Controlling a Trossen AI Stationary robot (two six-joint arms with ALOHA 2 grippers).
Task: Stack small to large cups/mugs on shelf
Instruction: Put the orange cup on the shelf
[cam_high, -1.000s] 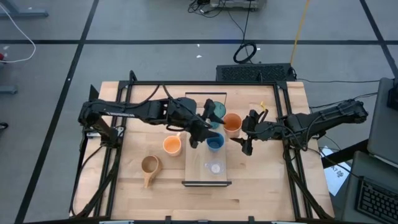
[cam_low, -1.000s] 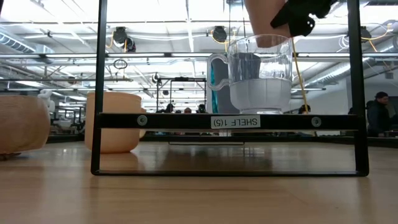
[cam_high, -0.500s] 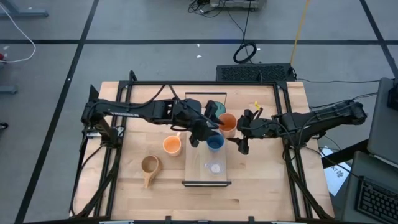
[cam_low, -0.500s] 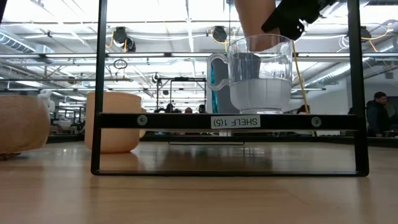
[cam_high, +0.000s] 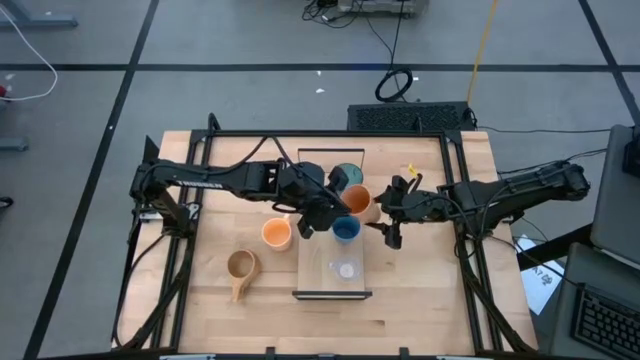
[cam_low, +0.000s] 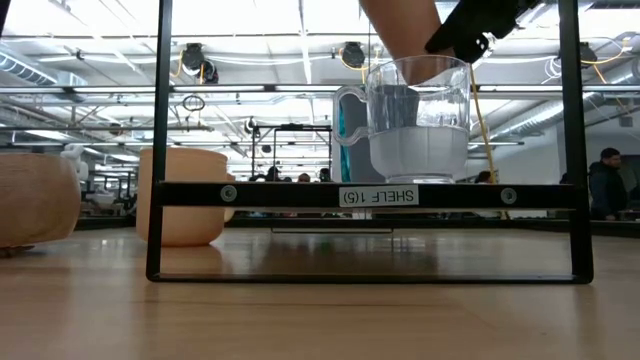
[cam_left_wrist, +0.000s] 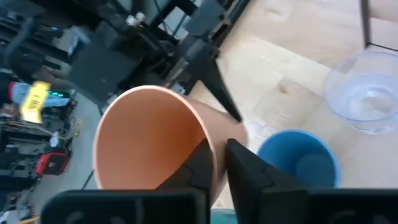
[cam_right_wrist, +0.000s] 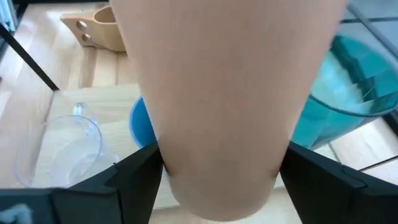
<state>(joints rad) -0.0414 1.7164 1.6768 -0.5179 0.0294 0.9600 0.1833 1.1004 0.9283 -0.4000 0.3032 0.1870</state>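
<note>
**Orange cup gripped from both sides above the shelf**

The orange cup (cam_high: 360, 201) hangs tilted over the far half of the shelf (cam_high: 318, 262), between the teal tumbler (cam_high: 347, 176) and the blue cup (cam_high: 346, 230); the left gripper (cam_left_wrist: 219, 163) has its fingers narrowed on the cup's rim, one inside and one outside; the right gripper (cam_right_wrist: 217, 180) holds the cup's body between wide-set fingers; the clear glass (cam_low: 418, 118) stands on the shelf's near end, above a plate on the front rail that reads "SHELF 1(5)" upside down; the orange mug with pale handle (cam_high: 277, 234) and the tan handled mug (cam_high: 240, 268) sit on the desk (cam_high: 420, 300), left of the shelf; a person (cam_low: 605, 185) stands in the room far behind.
</note>
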